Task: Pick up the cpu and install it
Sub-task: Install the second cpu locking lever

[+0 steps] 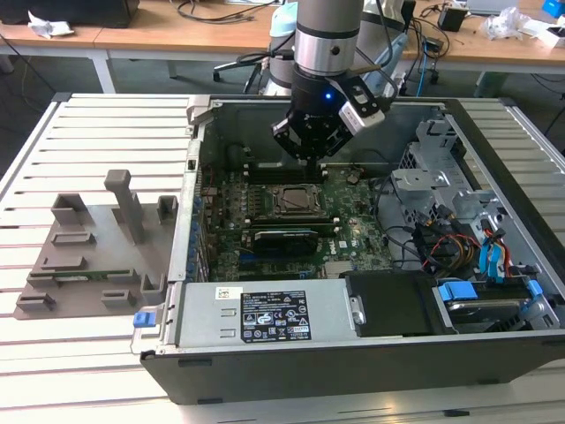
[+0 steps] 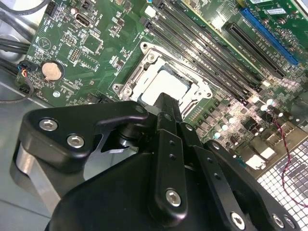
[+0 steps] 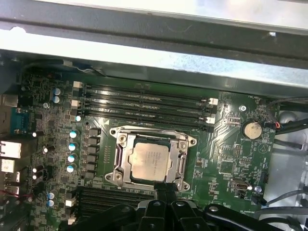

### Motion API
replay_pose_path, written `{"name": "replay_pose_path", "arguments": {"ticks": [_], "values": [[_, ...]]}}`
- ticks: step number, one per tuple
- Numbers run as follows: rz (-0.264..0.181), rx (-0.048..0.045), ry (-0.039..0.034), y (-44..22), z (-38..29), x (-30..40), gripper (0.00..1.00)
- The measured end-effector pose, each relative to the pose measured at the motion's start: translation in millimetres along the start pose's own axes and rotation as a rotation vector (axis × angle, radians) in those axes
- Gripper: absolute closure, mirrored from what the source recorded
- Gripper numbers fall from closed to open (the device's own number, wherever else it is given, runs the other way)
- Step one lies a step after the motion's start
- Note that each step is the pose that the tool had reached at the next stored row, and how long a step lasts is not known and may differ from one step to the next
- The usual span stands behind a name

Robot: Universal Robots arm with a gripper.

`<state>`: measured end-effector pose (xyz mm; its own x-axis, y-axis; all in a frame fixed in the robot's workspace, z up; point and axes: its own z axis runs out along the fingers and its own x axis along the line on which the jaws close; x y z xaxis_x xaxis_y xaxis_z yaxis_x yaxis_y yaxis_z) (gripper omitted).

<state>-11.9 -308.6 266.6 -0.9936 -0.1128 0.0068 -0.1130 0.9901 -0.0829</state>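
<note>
- Slatted table [image 1: 88, 371] nearest the exterior camera; an open computer case [image 1: 353, 362] lies on it.
- Grey tray [image 1: 88, 256] with upright blocks sits on the slats, at 9 o'clock from the case in the exterior view, just beside it.
- Inside the case, near wall: labelled power supply [image 1: 265, 318]. At 3 o'clock from it, drive bays [image 1: 494, 265] with blue tabs and loose cables.
- Green board [image 1: 229, 247] beyond the power supply, flat on the case floor.
- Cpu [image 1: 294, 201] lies flat in the socket frame [image 3: 122, 161] mid-board, silvery top up; it also shows in both wrist views [image 3: 153, 161] [image 2: 166, 84]. Nothing grips it.
- Frame rim surrounds the cpu on all four sides [image 2: 130, 84].
- Coin cell [image 3: 251, 129] on the board near the socket, well apart from the cpu; memory slots [image 3: 144, 103] run just beside the frame.
- Gripper [image 1: 311, 157] hangs over the board at about 12 o'clock from the cpu in the exterior view, raised clear of it.
- Fingers are drawn together and carry nothing, their tips meeting near the frame's edge [image 3: 163, 188] [image 2: 163, 98].
- Farthest: wooden benches [image 1: 177, 35] with cables and clutter.
</note>
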Motion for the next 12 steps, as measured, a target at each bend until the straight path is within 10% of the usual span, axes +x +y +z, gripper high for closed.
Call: {"name": "replay_pose_path", "arguments": {"ticks": [12], "values": [[0.000, -0.0005, 0.0000, -27.0, 2.7, 3.1, 0.89]]}}
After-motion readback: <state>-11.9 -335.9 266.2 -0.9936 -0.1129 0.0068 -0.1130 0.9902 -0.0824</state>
